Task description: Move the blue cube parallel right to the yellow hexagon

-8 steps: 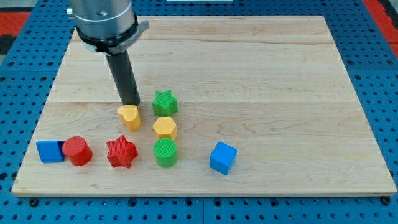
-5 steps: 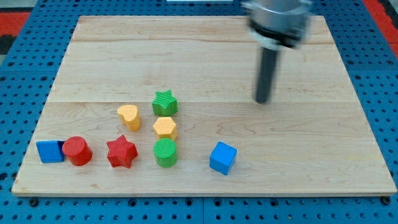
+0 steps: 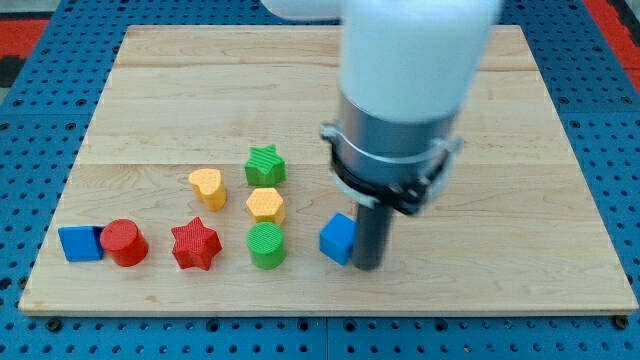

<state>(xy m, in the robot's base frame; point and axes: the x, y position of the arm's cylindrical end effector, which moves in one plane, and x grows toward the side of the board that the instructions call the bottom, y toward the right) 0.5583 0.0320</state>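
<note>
The blue cube [image 3: 337,239] lies near the board's lower middle, partly hidden by my rod. My tip [image 3: 367,265] stands on the board against the cube's right side. The yellow hexagon [image 3: 265,205] lies up and to the left of the cube, between a green star [image 3: 265,164] above it and a green cylinder [image 3: 266,245] below it. The cube sits lower than the hexagon, about level with the green cylinder.
A yellow heart [image 3: 206,186] lies left of the hexagon. A red star [image 3: 195,244], a red cylinder [image 3: 124,242] and a second blue block [image 3: 79,243] line the lower left. The wooden board [image 3: 520,120] rests on a blue pegboard.
My rod swept from the yellow heart across to the right, then came down to the blue cube's right side. The cube has shifted left and a little up.
</note>
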